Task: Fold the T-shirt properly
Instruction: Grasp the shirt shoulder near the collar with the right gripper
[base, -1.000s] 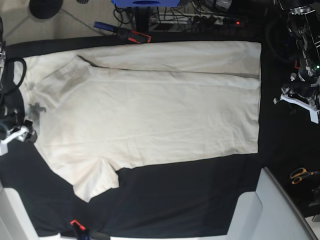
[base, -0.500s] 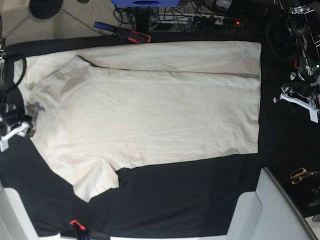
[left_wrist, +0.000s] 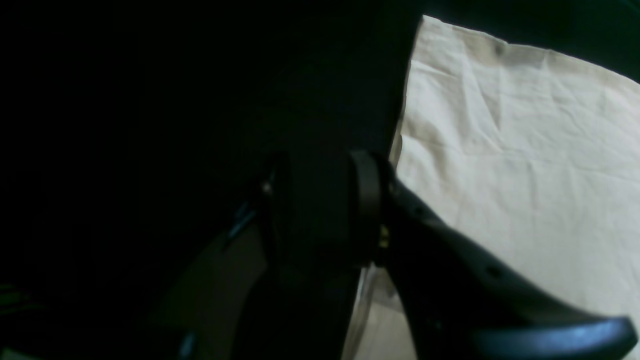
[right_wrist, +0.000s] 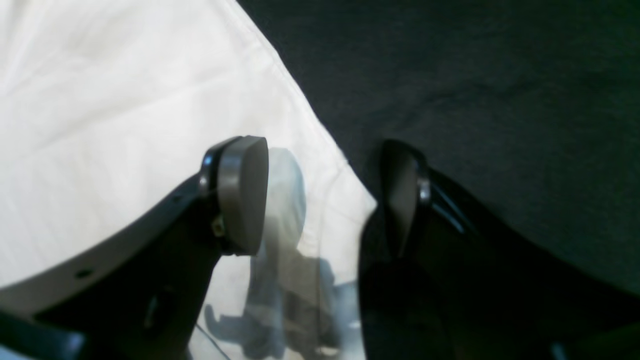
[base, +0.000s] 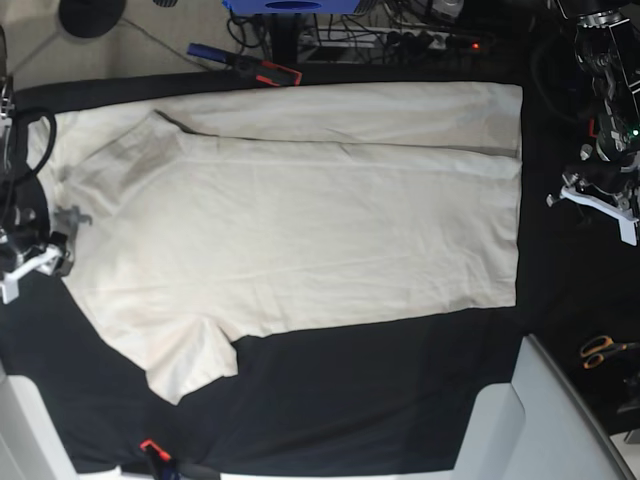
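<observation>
The cream T-shirt (base: 300, 220) lies flat on the black table cover (base: 380, 390), collar end to the left, hem to the right, with its far side folded in along the top. My right gripper (base: 40, 262) sits at the shirt's left edge. In the right wrist view it (right_wrist: 322, 197) is open, one finger over the T-shirt (right_wrist: 125, 100) and the other over the black cover, with the cloth's corner between them. My left gripper (base: 590, 195) hovers over the black cover right of the hem. Its jaws (left_wrist: 320, 210) stand narrowly apart in shadow, the T-shirt (left_wrist: 525, 175) beside them.
Orange-handled scissors (base: 600, 350) lie at the right edge. A blue and red clamp (base: 245, 63) sits beyond the table's far edge among cables, and another clamp (base: 155, 450) grips the near edge. A grey-white panel (base: 540, 420) rises at the bottom right.
My right gripper has shifted slightly up along the shirt's left edge in the base view. The left arm and the shirt have not moved.
</observation>
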